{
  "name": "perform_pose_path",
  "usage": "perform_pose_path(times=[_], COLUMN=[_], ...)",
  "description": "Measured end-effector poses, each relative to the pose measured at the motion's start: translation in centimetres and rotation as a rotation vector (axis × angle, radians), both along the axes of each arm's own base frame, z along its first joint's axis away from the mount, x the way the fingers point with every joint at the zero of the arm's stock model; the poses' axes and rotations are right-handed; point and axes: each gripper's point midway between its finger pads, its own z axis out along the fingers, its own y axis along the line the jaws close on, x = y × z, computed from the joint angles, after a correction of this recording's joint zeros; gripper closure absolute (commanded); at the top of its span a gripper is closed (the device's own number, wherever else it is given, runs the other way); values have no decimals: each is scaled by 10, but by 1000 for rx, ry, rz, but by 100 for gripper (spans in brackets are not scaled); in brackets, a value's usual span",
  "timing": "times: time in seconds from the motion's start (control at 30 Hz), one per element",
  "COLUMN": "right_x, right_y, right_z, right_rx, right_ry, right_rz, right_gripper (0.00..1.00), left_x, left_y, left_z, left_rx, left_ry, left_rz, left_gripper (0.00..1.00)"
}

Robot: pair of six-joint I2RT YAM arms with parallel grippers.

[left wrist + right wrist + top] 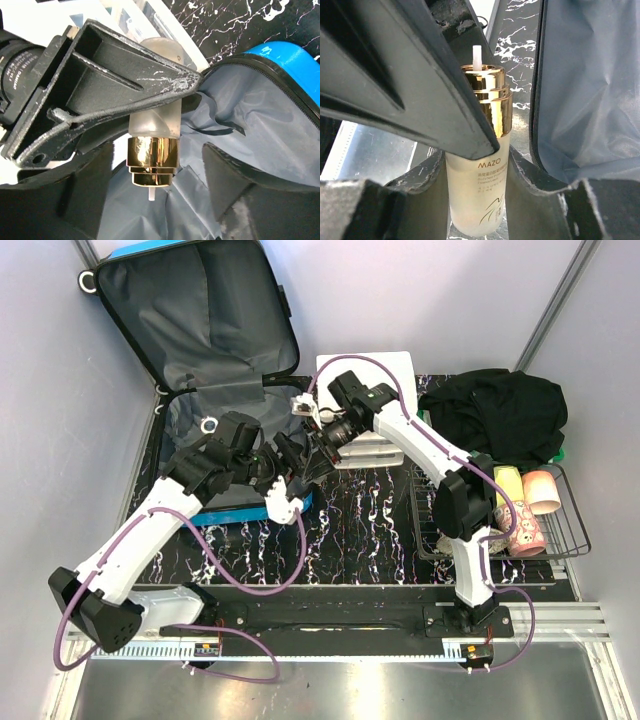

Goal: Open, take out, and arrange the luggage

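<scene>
Right gripper [475, 176] squeezes a frosted, gold-necked bottle [477, 197]; left gripper [160, 165] gapes around it. Open blue hard suitcase [190, 310] at eleven o'clock.

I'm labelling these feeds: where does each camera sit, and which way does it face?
Top external: above, behind the bases, looking down on the table, open luggage, left arm and right arm.
Left wrist: on that arm, facing the bottle past the left fingers.
Right wrist: likewise; the right fingers flank the bottle.
Shared: both wrist views show the bottle and luggage lining.

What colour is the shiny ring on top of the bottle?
Gold. The bottle's ring shows best in the right wrist view.
</scene>
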Motion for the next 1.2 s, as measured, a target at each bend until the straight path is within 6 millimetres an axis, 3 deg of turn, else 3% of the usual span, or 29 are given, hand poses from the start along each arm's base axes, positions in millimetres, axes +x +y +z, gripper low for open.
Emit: perform_pose_path(times=[0.17,0.3,0.43,0.53,0.6,0.67,0.73,0.8,0.9,1.0,1.2], right_x=[11,33,64,85,95,103,106,103,90,83,84], right_y=[-3,-14,-31,-46,-58,-68,-78,-83,-87,-91,-95], right_z=[3,1,1,11,24,41,64,85,108,117,100], right_rx=[0,5,3,22,45,76,114,151,192,204,168], right_ry=[21,45,65,66,57,26,-25,-80,-143,-181,-174], right_rz=[-39,-108,-216,-325,-405,-465,-516,-541,-550,-564,-599], right_gripper=[100,100,100,100,100,100,100,100,100,100,100], left_x=[6,17,33,69,99,128,154,168,167,159,147], left_y=[23,65,125,181,214,238,260,273,284,295,310], left_z=[5,16,24,36,32,20,-9,-43,-96,-131,-161], left_rx=[-59,-122,-218,-308,-343,-355,-327,-275,-154,-39,107], left_ry=[67,144,273,382,468,527,596,657,766,819,826], left_rz=[159,377,698,982,1139,1246,1360,1449,1583,1692,1836], left_gripper=[3,1,1,6,9,12,14,17,20,21,30])
